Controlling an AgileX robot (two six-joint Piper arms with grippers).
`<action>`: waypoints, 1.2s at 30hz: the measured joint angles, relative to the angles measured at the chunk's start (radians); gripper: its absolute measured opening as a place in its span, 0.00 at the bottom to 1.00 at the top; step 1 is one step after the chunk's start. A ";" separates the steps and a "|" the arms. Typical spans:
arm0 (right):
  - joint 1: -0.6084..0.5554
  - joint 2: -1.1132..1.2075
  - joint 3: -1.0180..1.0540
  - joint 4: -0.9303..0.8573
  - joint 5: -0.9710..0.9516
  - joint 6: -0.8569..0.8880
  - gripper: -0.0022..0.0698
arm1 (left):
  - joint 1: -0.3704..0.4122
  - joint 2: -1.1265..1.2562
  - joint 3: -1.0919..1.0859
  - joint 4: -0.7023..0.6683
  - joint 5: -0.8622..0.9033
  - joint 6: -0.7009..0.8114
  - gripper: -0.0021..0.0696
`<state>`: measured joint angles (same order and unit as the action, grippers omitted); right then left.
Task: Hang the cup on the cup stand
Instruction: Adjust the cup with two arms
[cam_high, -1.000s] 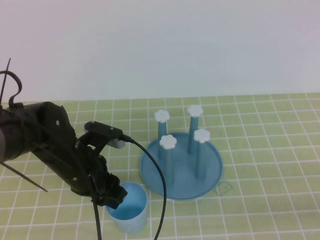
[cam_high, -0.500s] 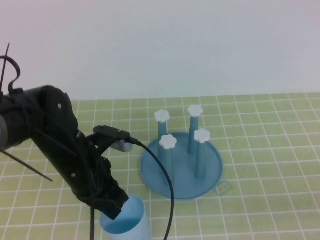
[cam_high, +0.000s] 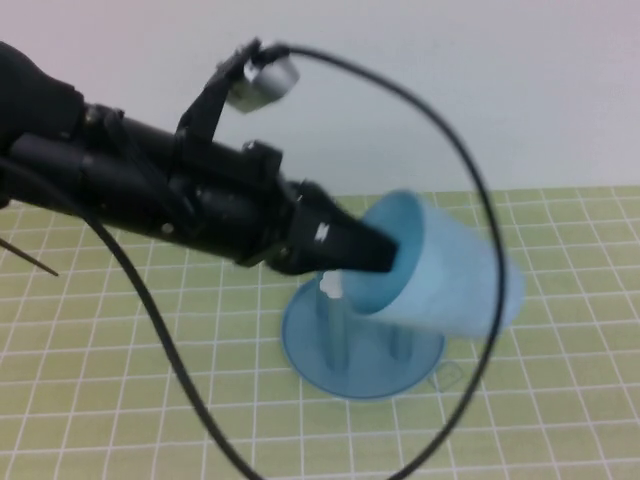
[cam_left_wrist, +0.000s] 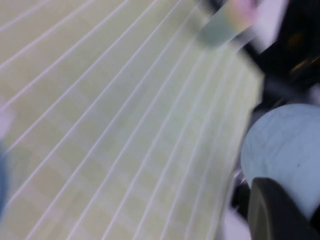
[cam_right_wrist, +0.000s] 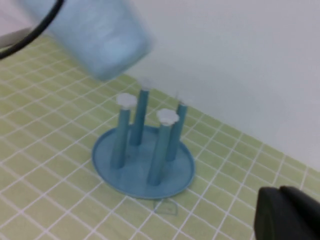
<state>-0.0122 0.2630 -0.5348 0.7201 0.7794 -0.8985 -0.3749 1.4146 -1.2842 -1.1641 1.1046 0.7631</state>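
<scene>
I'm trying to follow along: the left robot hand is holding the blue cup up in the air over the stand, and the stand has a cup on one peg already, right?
Not quite. The left gripper does hold the cup above the cup stand, but the right wrist view shows every peg bare. The right gripper is shut, off to the side.

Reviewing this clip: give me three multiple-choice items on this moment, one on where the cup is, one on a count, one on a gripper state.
1. Where is the cup?
A. Standing on the table
B. In the air above the cup stand
C. Seated on a peg

2. How many pegs does the stand have in the right wrist view?
A. Two
B. Four
C. Six

3. What is the left gripper doing?
A. Shut on the cup's rim
B. Open beside the cup
C. Resting on the stand

Key: 1 B, the tilted cup hangs over the dish. 2 B, four upright pegs show. 3 A, one finger reaches inside the mouth. The right gripper sits shut, away from the stand.
</scene>
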 joint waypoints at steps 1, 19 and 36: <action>0.000 0.009 -0.027 0.000 0.030 -0.023 0.03 | -0.022 0.002 0.000 -0.026 -0.022 0.002 0.03; 0.078 0.281 -0.143 -0.140 0.227 -0.255 0.96 | -0.404 0.159 0.000 -0.020 -0.352 -0.028 0.03; 0.101 0.486 -0.143 -0.124 0.149 -0.408 0.98 | -0.423 0.185 0.000 -0.044 -0.400 -0.028 0.03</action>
<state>0.0885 0.7491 -0.6777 0.5965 0.9281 -1.3069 -0.7976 1.5993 -1.2842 -1.2084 0.7046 0.7347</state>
